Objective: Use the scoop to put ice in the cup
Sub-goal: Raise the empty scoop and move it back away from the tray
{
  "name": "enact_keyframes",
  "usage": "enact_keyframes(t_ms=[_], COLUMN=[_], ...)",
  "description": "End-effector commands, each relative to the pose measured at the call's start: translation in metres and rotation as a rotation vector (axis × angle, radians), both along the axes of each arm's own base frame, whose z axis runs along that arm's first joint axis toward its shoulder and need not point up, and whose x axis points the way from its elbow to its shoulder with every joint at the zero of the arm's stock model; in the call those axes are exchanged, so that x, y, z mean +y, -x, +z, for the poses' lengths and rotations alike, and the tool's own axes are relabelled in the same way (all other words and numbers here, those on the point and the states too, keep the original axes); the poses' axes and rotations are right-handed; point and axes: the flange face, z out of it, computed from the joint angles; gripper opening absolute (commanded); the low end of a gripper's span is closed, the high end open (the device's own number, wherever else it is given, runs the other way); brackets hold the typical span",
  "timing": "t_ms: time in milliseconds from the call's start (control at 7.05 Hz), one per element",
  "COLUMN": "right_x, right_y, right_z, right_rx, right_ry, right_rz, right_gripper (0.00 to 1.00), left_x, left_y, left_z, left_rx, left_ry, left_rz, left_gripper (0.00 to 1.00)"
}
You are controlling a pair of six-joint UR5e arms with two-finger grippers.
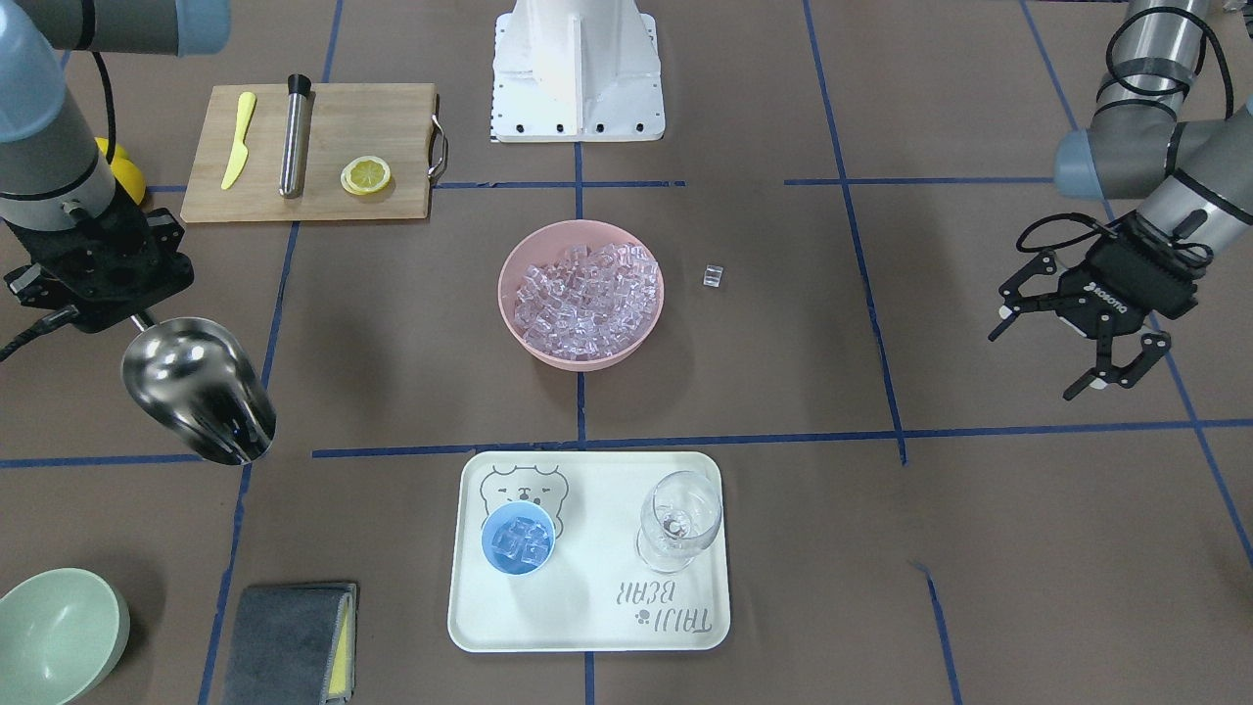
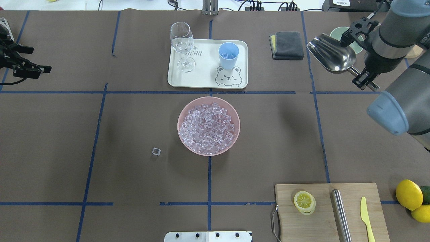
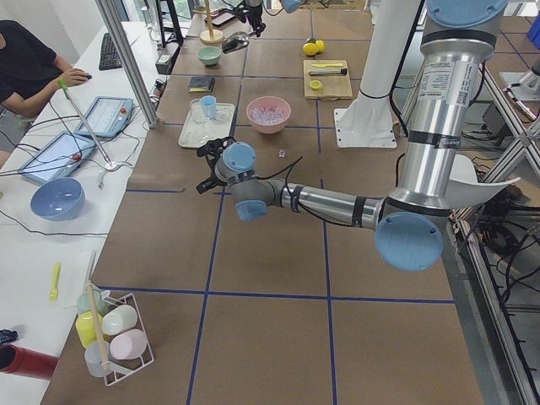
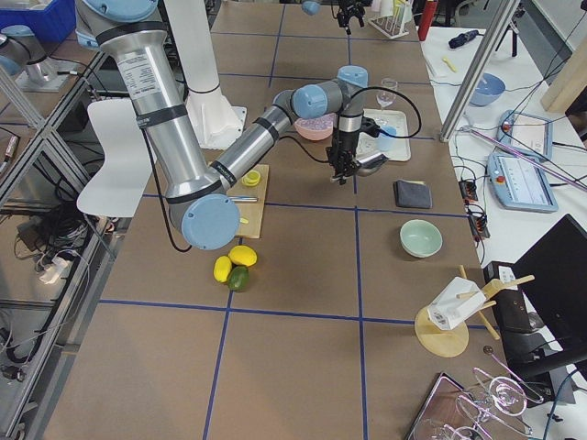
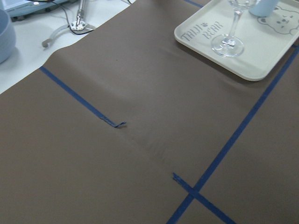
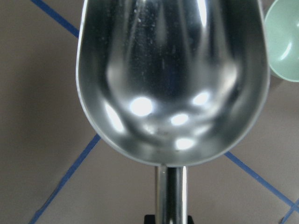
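My right gripper [image 1: 129, 309] is shut on the thin rod handle of the shiny steel scoop [image 1: 199, 389], held above the table at my right. The scoop's trough is empty in the right wrist view [image 6: 173, 79]. It also shows in the overhead view [image 2: 332, 53], near the green bowl. The light-blue cup [image 1: 518, 540] stands on the white tray [image 1: 597, 548] with a few ice cubes in it. More ice [image 1: 587, 291] fills the pink bowl [image 1: 578, 360] at the table's centre. One loose cube [image 1: 713, 276] lies on the table. My left gripper [image 1: 1032, 366] is open and empty, far off to my left.
A clear wine glass [image 1: 678, 519] stands on the tray beside the cup. A wooden cutting board [image 1: 372, 117] holds a lemon slice, a steel cylinder and a yellow knife. A pale green bowl [image 1: 54, 636] and a grey cloth [image 1: 289, 641] lie below the scoop. Lemons [image 2: 408, 194] sit beside the board.
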Motion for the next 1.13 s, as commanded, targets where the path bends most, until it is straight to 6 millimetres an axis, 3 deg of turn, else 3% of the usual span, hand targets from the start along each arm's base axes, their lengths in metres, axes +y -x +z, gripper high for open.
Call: enact_keyframes(t_ms=[0, 284, 425, 567, 709, 993], right_x=[-0.011, -0.019, -0.022, -0.01, -0.006, -0.007], right_y=[-0.018, -0.051, -0.078, -0.095, -0.106, -0.104], right_z=[0.014, 0.051, 0.052, 0.089, 0.124, 0.156], right_rx=[-0.027, -0.08, -0.127, -0.17, -0.199, -0.165], right_ry=[0.059, 0.189, 0.263, 0.298, 0.33, 0.481], right_rz=[0.076, 0.129, 0.268, 0.34, 0.388, 0.537], right_gripper=[0.0, 0.0, 0.0, 0.0, 0.0, 0.0], left_x=[0.0, 0.0, 0.002, 0.002, 0.002, -0.006], left_y=[0.015, 0.02, 0.024, 0.028, 0.031, 0.027], left_z=[0.014, 0.025, 0.023, 0.018, 0.015, 0.018], left_rx=[0.02, -0.01, -0.005, 0.0, 0.003, -0.048], left_ry=[0.096, 0.16, 0.156, 0.149, 0.144, 0.259], left_rz=[-0.091, -0.098, -0.101, -0.109, -0.113, -0.101], left_gripper=[1.0, 1.0, 1.0, 1.0, 1.0, 1.0])
